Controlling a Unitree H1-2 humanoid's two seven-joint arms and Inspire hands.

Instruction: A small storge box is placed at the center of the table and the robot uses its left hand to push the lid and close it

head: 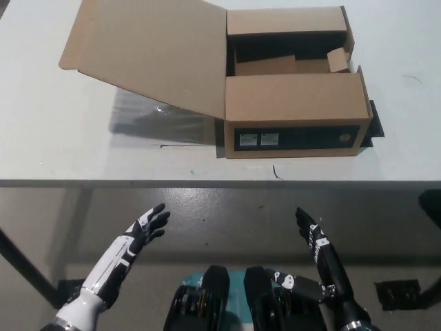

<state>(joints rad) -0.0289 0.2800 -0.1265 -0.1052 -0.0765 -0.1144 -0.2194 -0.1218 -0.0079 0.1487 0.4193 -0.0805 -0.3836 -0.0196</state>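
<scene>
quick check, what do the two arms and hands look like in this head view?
Left hand: dark fingers and palm with white patches, on a slim white forearm with a dark strip and a pale grey cuff. Right hand: black throughout, small white markings near the wrist, black forearm ending in a metallic ring.

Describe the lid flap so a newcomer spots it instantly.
On the white table stands a brown cardboard box, open on top. Its lid is the wide plain panel hinged along the box's left edge, raised and slanting outward, far bigger than the small inner flaps.

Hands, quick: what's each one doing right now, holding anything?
Left hand: open, holding nothing, below the table edge.
Right hand: open, holding nothing, also below the table edge.
</scene>
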